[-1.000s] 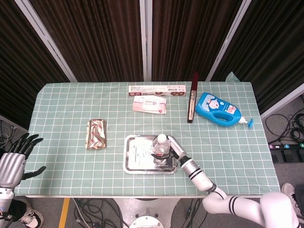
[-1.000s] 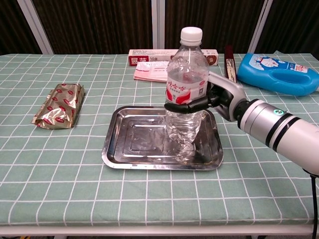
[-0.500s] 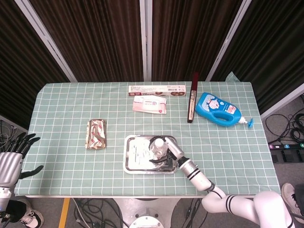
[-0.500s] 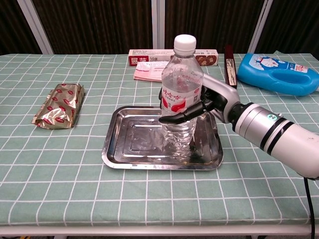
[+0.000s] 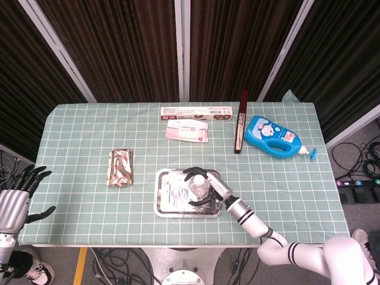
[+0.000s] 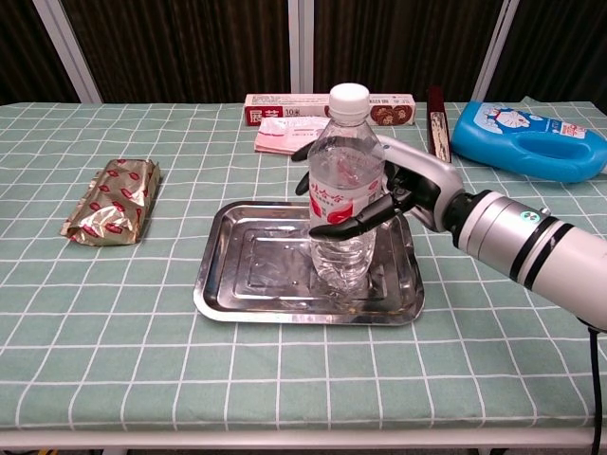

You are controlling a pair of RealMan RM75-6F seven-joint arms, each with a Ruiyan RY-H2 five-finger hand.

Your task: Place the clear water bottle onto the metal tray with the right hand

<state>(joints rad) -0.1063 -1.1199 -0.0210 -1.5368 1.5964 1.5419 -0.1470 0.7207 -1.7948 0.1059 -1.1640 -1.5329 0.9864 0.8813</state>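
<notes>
Now lowered: clear water bottle [image 6: 345, 190] upright

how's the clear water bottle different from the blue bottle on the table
The clear water bottle stands upright in the metal tray; the blue bottle lies on its side on the tablecloth, far right. The water bottle is see-through with a white cap and red label; the blue one is opaque with a cartoon label and a pump nozzle. The right hand's fingers curve around the water bottle; no hand is near the blue one. Both look like plastic.
</notes>
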